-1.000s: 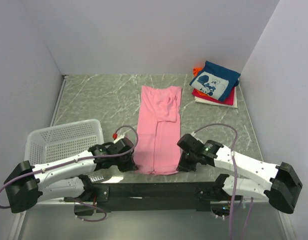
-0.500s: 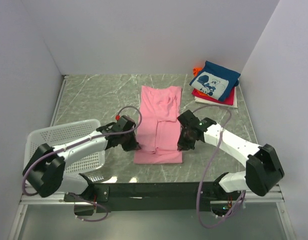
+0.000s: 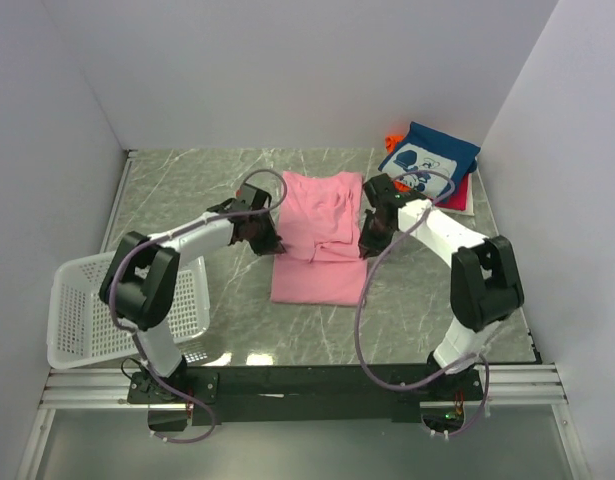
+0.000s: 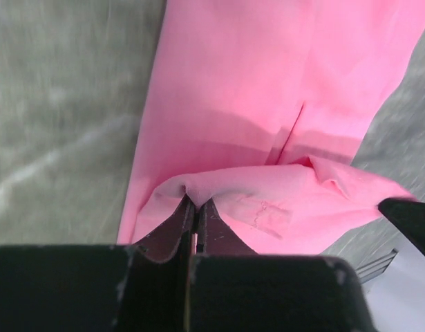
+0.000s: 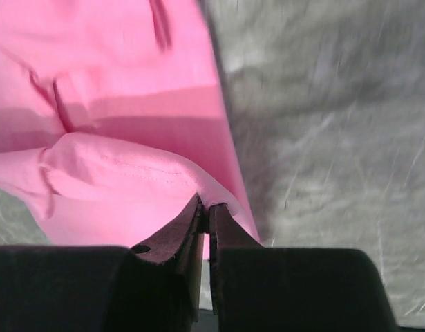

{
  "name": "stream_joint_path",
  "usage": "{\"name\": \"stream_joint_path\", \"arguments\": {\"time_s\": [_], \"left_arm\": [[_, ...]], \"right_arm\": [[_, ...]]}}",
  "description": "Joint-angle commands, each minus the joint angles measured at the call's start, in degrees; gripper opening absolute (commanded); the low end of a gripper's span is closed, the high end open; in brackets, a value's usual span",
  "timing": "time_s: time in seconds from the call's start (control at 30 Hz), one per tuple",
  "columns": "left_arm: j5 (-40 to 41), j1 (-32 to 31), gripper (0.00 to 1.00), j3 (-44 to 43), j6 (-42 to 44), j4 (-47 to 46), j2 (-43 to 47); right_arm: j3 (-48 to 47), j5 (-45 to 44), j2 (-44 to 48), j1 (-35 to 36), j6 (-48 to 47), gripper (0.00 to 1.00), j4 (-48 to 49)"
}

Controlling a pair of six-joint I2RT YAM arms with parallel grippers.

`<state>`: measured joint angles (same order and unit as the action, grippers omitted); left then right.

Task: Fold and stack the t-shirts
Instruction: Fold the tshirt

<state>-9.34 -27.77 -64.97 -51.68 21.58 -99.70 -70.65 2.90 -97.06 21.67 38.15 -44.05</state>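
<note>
The pink t-shirt lies at the centre of the counter, between the two arms. It is folded lengthwise into a narrow strip. Its long axis runs from the near edge toward the back wall, with the far end leaning slightly to the right. One end of the strip is doubled back over the rest, so a loose upper layer arches above the flat lower layer. The fabric is plain pink with no visible print; a straight seam line and soft creases show in the left wrist view. Which end carries the collar cannot be told.

The left fingers are closed to a narrow slit, pinching the left edge of the raised layer. The right fingers are likewise closed on the right edge of that layer. The left arm and right arm reach inward from opposite sides of the shirt.

A stack of folded t-shirts, blue with a white print on top, sits at the far right corner. A white plastic basket stands at the near left.
</note>
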Motion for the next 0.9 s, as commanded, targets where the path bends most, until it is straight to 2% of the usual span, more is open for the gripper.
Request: {"name": "stream_joint_path", "arguments": {"time_s": [0.0,0.3,0.87], "left_arm": [[-2.96,2.19,0.0,-5.77,2.81,-0.23,-4.34],[-3.05,3.86,0.0,-9.56,1.59,1.8,-8.23],[-0.24,3.95,0.0,-8.25,-1.58,1.89,-6.83]], "right_arm": [[-4.75,0.44,-3.22,-2.33,-4.74,0.0,0.02],[-13.45,2.55,-14.03,-4.27,-8.36,0.0,-0.86],[-19.34,3.7,-18.78,-5.15,-11.08,0.0,-1.39]]}}
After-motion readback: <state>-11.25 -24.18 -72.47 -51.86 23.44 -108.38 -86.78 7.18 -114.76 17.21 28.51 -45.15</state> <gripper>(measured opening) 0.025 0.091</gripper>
